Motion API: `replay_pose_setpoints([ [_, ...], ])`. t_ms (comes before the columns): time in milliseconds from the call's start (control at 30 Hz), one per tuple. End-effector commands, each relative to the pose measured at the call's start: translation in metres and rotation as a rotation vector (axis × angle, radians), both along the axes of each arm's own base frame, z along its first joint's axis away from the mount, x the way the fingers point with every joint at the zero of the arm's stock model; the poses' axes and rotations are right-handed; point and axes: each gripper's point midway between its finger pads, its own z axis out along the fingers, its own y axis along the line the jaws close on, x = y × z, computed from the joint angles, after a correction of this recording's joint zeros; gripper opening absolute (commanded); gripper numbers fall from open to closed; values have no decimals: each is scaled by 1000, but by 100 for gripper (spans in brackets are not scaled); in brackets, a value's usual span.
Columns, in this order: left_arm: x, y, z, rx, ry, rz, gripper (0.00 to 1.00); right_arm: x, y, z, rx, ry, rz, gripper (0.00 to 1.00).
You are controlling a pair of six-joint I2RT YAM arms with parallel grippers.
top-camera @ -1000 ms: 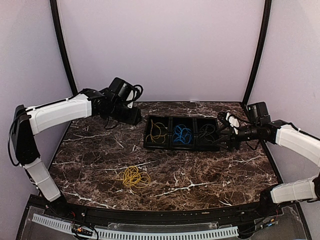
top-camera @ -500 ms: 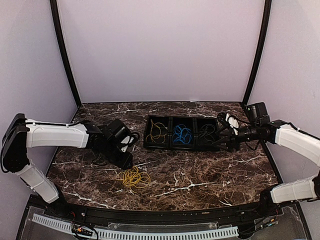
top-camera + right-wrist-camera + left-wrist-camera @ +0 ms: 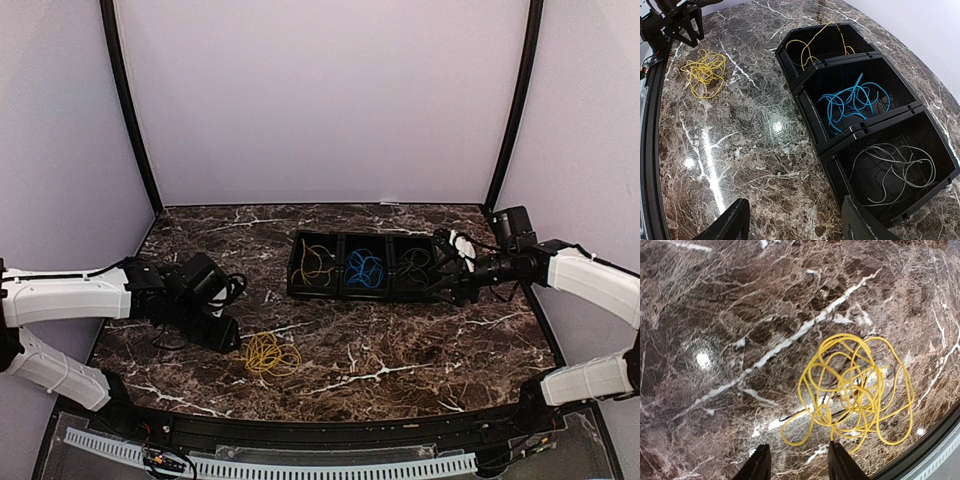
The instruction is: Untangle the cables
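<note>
Holding nothing, both stand open — left gripper (image 3: 795, 466) beside the yellow cable coil (image 3: 855, 390), right gripper (image 3: 795, 225) near the tray (image 3: 807, 117).

No legible text, label, brand mark, number or sign in any of the three views.
</note>
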Motion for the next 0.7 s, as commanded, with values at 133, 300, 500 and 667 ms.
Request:
replay_pose_setpoints([
  [133, -7, 7, -22, 40, 36, 5, 35, 4, 2, 4, 10, -12, 10, 65],
  [300, -4, -8, -25, -8, 39, -32, 25, 4, 1, 4, 7, -17, 7, 65],
  [500, 0, -23, -21, -67, 25, -60, 17, 4, 1, 5, 5, -19, 7, 65],
  [667, 1, -40, -13, -95, 26, -104, 0, 4, 1, 6, 6, -26, 6, 65],
])
